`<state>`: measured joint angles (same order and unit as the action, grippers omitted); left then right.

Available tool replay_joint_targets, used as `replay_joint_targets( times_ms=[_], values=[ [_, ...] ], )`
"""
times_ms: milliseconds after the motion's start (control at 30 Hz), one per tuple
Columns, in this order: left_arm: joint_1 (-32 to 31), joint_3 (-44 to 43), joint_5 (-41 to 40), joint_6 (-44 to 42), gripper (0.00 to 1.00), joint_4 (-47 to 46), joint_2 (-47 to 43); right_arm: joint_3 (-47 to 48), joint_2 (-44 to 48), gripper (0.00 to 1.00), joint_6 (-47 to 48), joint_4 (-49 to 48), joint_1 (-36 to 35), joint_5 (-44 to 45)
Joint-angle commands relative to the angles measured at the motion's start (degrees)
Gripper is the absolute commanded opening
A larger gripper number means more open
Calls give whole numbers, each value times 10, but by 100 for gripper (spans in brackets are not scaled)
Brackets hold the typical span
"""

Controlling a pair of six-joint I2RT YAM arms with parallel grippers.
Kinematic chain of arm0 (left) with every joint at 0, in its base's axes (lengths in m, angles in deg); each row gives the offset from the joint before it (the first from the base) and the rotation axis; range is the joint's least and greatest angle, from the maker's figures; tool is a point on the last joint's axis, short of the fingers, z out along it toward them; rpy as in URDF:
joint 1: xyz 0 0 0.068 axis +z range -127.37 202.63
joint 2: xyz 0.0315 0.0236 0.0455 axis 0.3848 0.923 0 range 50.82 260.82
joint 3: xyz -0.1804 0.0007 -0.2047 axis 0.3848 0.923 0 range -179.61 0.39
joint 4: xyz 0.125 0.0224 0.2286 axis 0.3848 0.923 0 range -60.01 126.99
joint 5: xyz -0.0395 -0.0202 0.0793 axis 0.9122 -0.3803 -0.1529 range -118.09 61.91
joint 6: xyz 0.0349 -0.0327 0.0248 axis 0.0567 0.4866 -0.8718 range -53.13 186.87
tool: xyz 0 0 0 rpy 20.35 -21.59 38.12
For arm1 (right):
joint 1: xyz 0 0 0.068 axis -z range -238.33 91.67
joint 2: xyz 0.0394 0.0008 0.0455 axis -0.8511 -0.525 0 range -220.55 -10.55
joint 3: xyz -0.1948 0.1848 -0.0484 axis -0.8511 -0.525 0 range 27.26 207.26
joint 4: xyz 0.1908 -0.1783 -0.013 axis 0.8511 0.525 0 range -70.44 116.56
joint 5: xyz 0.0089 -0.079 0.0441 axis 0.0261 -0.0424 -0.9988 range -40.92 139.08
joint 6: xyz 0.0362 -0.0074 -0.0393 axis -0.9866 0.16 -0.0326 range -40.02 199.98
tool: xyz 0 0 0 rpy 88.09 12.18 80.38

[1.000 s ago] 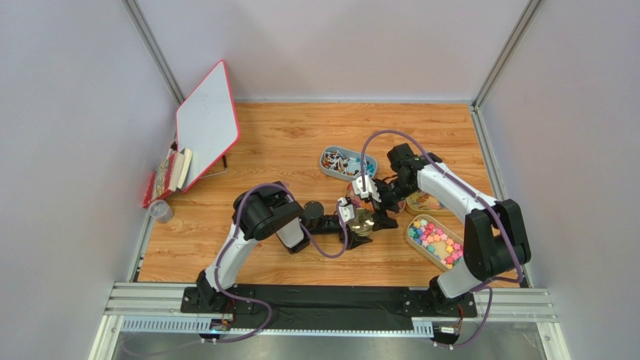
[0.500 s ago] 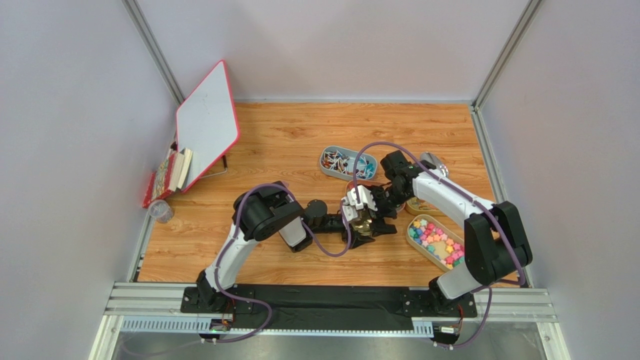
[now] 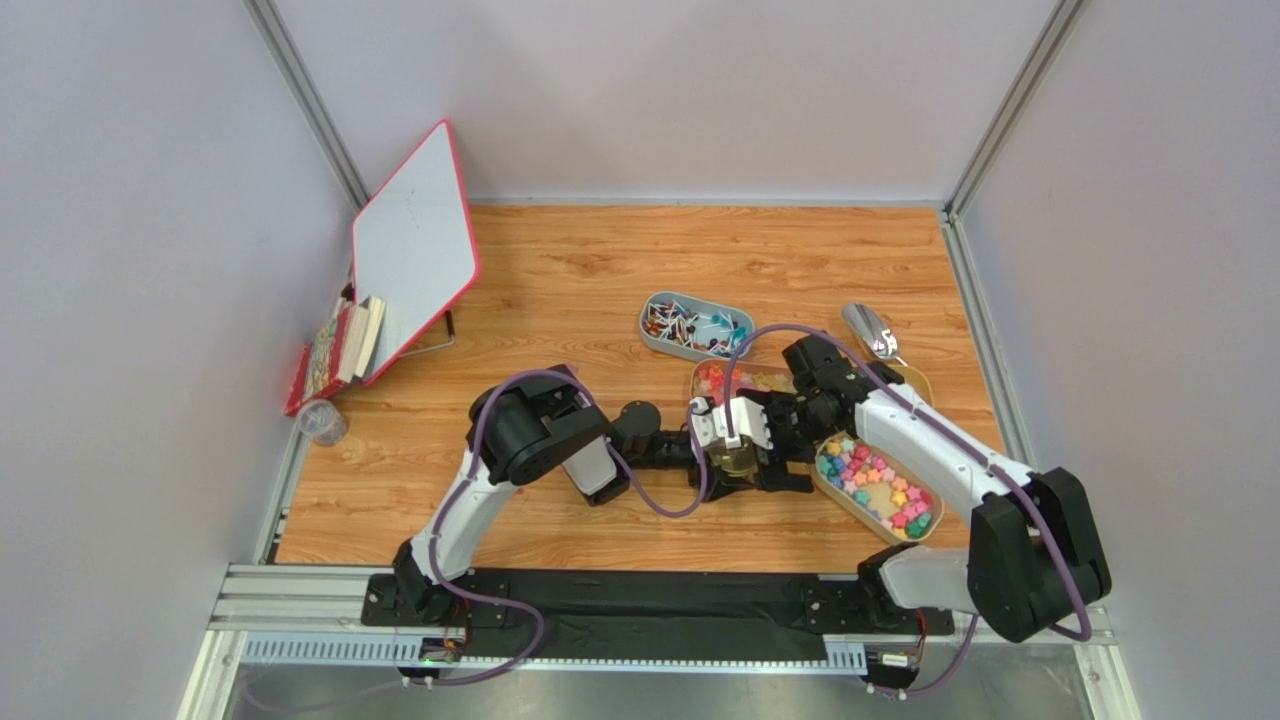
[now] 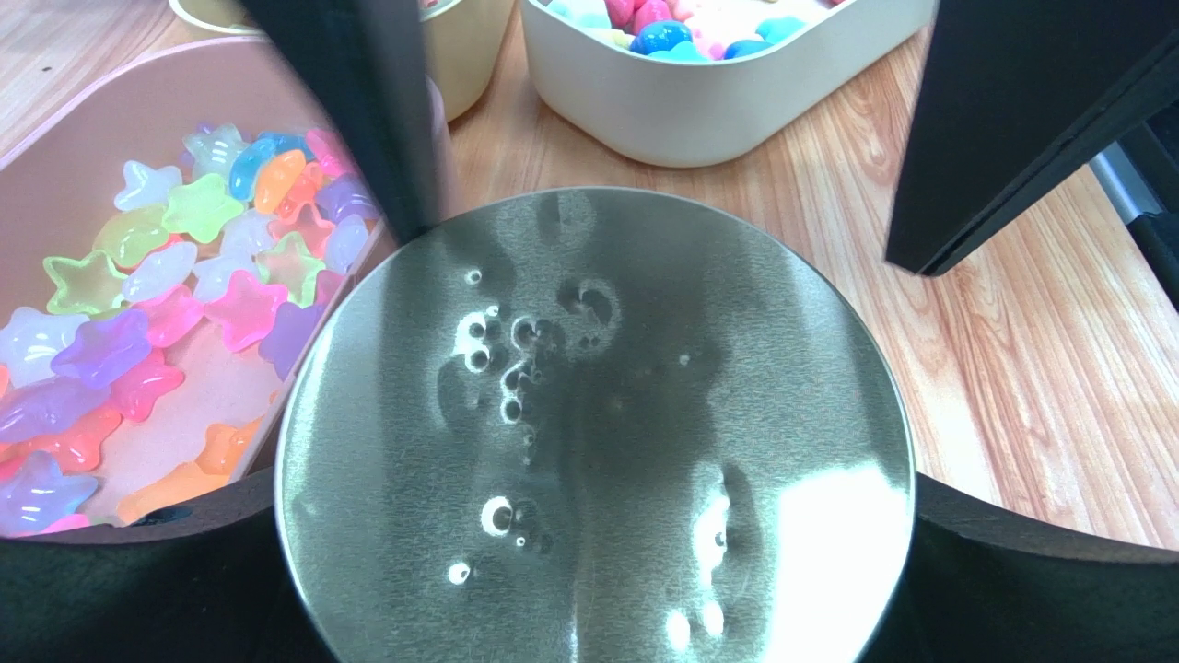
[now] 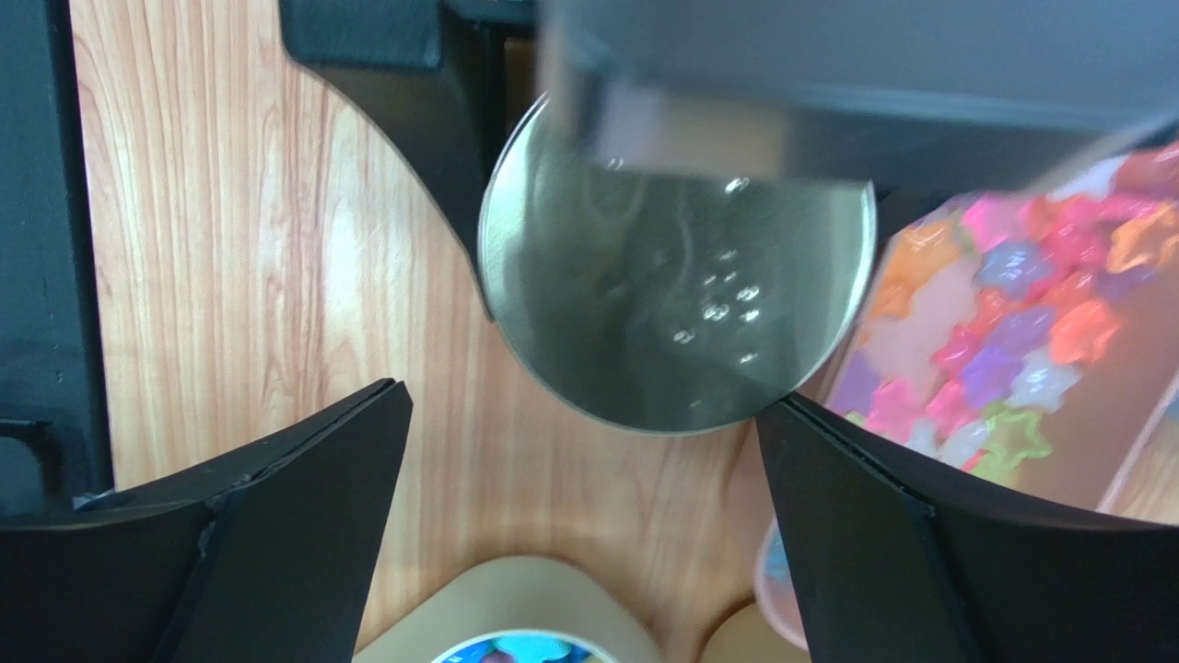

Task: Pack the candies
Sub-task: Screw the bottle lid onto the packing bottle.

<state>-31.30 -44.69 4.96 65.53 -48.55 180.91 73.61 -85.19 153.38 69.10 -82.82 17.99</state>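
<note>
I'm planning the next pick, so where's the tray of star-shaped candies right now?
The star-candy tray sits right of centre in the top view, just right of the round metal lid.

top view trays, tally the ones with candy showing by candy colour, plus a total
blue-white candy tray: 1
red-orange candy tray: 1
bright mixed candy tray: 1
total: 3

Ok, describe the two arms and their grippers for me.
Both the left arm and right arm have white links, bulky black joints and a looping purple cable. The left gripper and right gripper end in broad black wedge-shaped fingers.
</note>
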Motion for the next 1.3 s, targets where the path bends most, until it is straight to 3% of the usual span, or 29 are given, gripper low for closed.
replay_joint_targets(
  times_ms=[0, 200, 433, 633, 867, 933, 967, 1267],
  values=[
    [9, 20, -42, -8, 58, 215, 48, -39, 14, 100, -55, 60, -17, 9],
    [9, 15, -38, -16, 68, 232, 48, -19, 23, 100, -75, 34, 23, 53],
    [9, 14, -34, -24, 66, 239, 48, 35, 11, 100, -44, 10, 50, 31],
    [9, 15, -27, -24, 67, 248, 47, 73, -18, 100, 34, -7, 74, -59],
    [9, 12, -25, -35, 78, 257, 44, 131, -90, 100, 129, 59, 65, -124],
    [9, 13, -27, -37, 86, 257, 45, 151, -105, 100, 151, 92, 60, -131],
    [9, 13, -27, -38, 99, 258, 45, 153, -113, 100, 155, 100, 58, -133],
    [9, 16, -40, -42, 100, 260, 43, 147, -119, 100, 156, 121, 24, -128]
  ],
)
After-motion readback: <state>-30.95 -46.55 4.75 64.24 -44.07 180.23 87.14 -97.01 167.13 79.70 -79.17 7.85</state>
